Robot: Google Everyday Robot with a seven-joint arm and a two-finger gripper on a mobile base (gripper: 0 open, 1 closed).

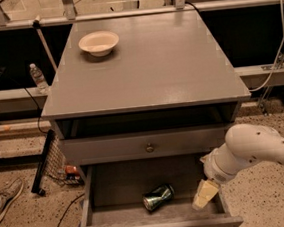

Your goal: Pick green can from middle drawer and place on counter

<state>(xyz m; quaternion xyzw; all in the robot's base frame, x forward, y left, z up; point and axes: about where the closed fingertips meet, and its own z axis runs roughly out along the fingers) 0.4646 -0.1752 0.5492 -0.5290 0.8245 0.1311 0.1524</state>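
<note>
The green can (158, 197) lies on its side on the floor of the open middle drawer (87, 209), near the front, a little right of centre. My gripper (205, 195) hangs at the end of the white arm (251, 152), which comes in from the right. The gripper is inside the drawer's right end, to the right of the can and apart from it. The counter (153, 69) is the broad grey top above the drawers.
A cream bowl (98, 42) sits at the counter's back left. A shut grey drawer front with a knob (149, 147) is above the open drawer. A water bottle (38, 78), a black rack (44, 162) and a shoe (4, 199) are on the left.
</note>
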